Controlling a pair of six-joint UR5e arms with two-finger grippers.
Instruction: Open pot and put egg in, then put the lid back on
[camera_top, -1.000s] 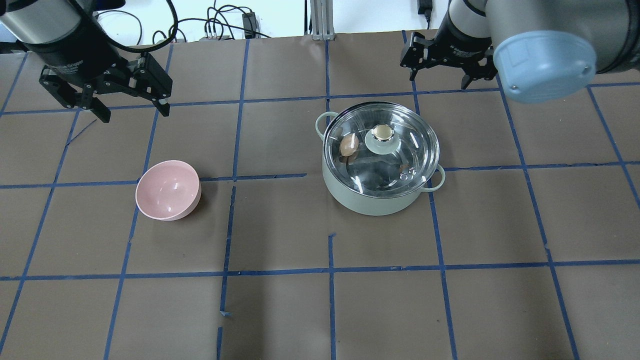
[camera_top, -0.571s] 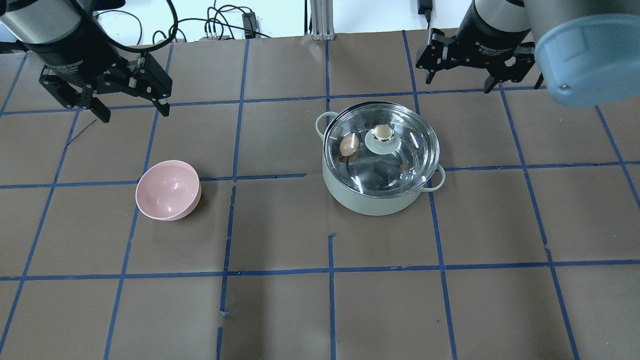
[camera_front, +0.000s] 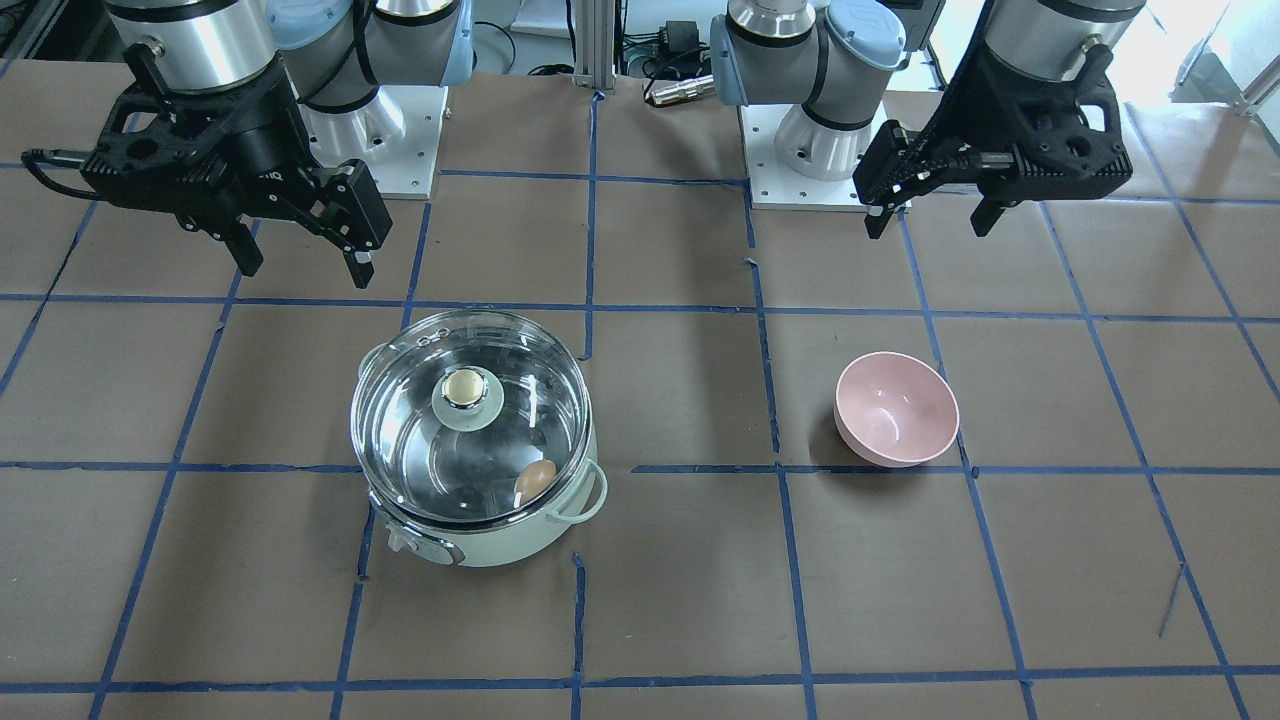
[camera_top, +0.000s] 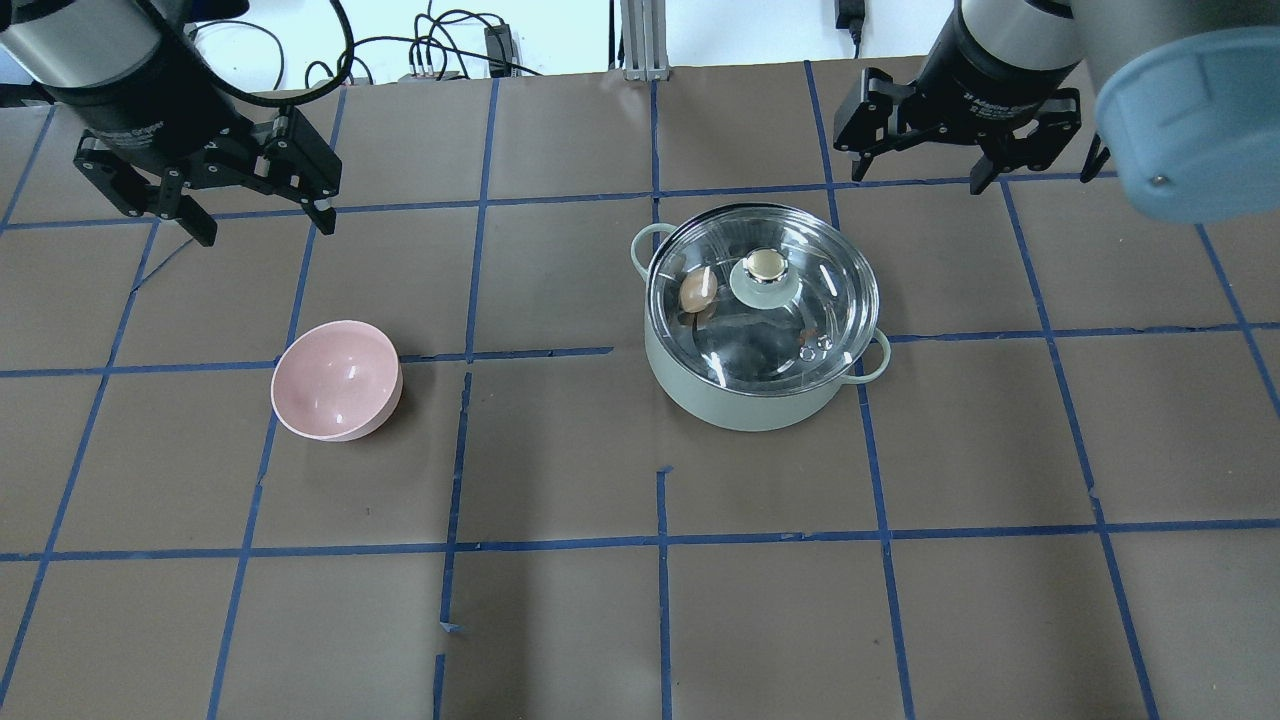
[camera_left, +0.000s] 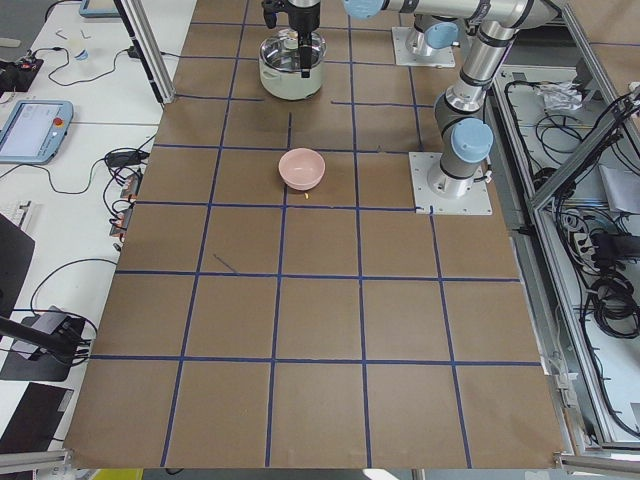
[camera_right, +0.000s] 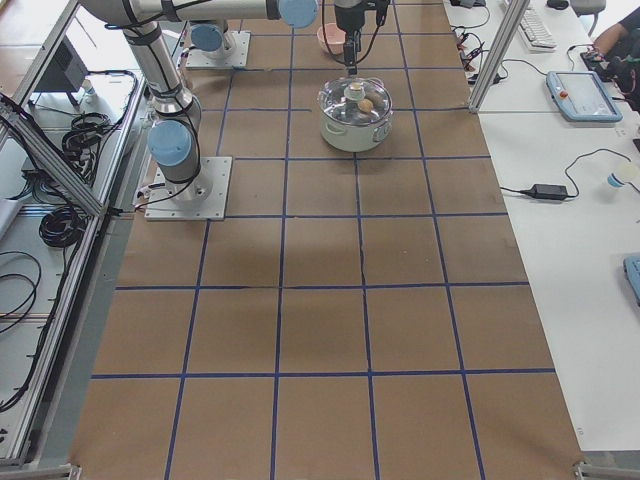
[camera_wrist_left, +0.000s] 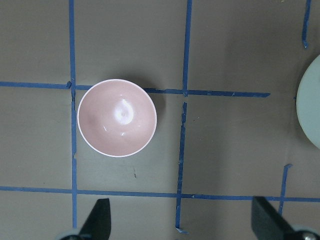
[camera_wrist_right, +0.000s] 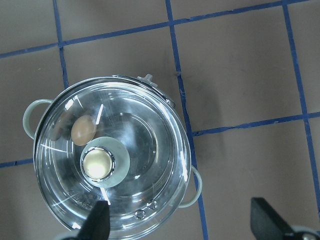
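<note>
The mint-green pot (camera_top: 760, 405) stands right of the table's centre with the glass lid (camera_top: 790, 335) on it. The light-brown egg (camera_top: 695, 292) lies inside, seen through the glass, as in the front view (camera_front: 536, 478) and the right wrist view (camera_wrist_right: 83, 130). My right gripper (camera_top: 918, 175) is open and empty, raised behind the pot. My left gripper (camera_top: 265, 222) is open and empty, raised at the far left behind the pink bowl.
A pink bowl (camera_top: 337, 380) sits empty on the left half of the table, also in the left wrist view (camera_wrist_left: 117, 118). The table is brown paper with a blue tape grid. Cables lie past the far edge.
My right gripper has moved to the right and slightly back, away from the pot. My left gripper has not moved. Pot, lid, egg and bowl have not moved.
</note>
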